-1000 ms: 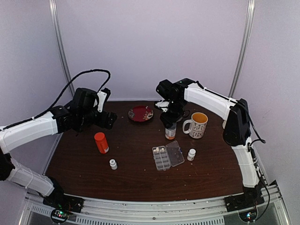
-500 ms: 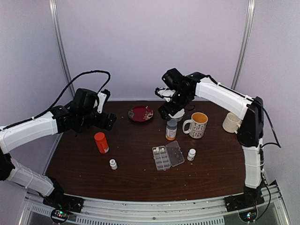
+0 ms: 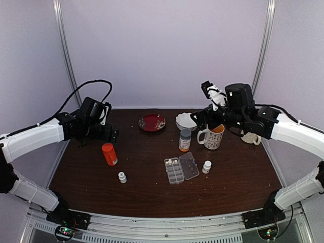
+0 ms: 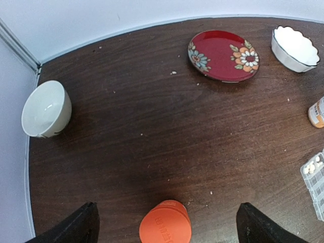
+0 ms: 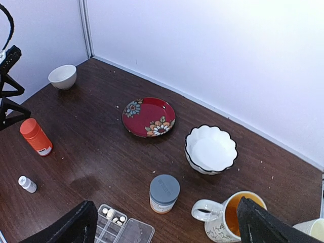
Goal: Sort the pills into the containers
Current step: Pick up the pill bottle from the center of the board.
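There are two small white plastic bottles (image 3: 122, 177) (image 3: 206, 166), one orange-red cylindrical bottle (image 3: 109, 154), one grey-capped orange-labelled bottle (image 3: 185, 140), one clear plastic pill box (image 3: 181, 168), one red floral plate (image 3: 152, 122), two white bowls (image 3: 186, 121) (image 4: 45, 109) and two pale ceramic cups (image 3: 212, 135) (image 3: 250, 137).

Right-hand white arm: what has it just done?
The right gripper let go of the grey-capped plastic bottle with the orange label, lifted and swung back rightward. The left gripper eased back slightly. The bottle stands where it was; the clear plastic pill box is unmoved.

Wooden table (image 3: 152, 195) with pill box (image 3: 181, 168), plate (image 3: 152, 122), mug (image 3: 213, 135)
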Robot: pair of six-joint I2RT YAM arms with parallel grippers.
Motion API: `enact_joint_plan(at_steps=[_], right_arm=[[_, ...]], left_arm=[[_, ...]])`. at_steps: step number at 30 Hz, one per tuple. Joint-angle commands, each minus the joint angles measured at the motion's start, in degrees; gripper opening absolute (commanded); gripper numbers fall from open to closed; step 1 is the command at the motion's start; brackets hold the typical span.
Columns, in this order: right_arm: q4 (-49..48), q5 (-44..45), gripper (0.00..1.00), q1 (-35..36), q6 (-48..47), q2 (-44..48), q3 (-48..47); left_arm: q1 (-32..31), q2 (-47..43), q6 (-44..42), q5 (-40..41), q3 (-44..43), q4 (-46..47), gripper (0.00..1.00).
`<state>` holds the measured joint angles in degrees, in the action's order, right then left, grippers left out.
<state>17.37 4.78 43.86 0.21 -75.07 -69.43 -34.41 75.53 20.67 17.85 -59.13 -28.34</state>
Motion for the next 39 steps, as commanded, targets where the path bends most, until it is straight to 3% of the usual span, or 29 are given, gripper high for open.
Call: enact_joint_plan(at_steps=[1, 5, 11, 17, 26, 30, 34, 39], right_arm=[[-8.8, -2.2, 1.00, -0.4, 8.9, 4.4, 7.1], [-5.1, -4.2, 1.00, -0.3, 12.3, 8.0, 9.2], [-1.0, -2.5, 1.00, -0.2, 12.5, 15.0, 12.1], [0.9, -1.1, 1.00, -0.2, 12.1, 17.5, 14.5], [1.2, -1.1, 1.00, -0.2, 12.4, 19.3, 14.8], [1.2, -1.5, 1.00, -0.1, 13.3, 20.5, 15.6], [2.5, -1.4, 1.00, -0.1, 13.2, 20.4, 15.7], [2.1, -2.6, 0.99, 0.6, 16.3, 20.0, 16.6]], left_arm=[[1.1, -1.1, 4.2, -0.7, 0.1, -4.8, 0.97], [1.8, 1.7, 5.3, -3.8, -1.0, -7.8, 0.98], [1.9, 7.5, 8.0, 1.0, -5.2, -14.5, 0.97], [1.9, 11.2, 9.6, -3.0, -4.4, -13.1, 0.97], [1.9, 12.1, 11.0, -4.5, -4.4, -12.4, 0.65], [1.8, 11.5, 10.0, -5.2, -5.4, -13.2, 0.46], [-0.3, 10.0, 5.4, -10.5, -6.8, -11.2, 0.42], [-5.0, 11.2, 3.0, -9.9, -12.2, -12.9, 0.39]])
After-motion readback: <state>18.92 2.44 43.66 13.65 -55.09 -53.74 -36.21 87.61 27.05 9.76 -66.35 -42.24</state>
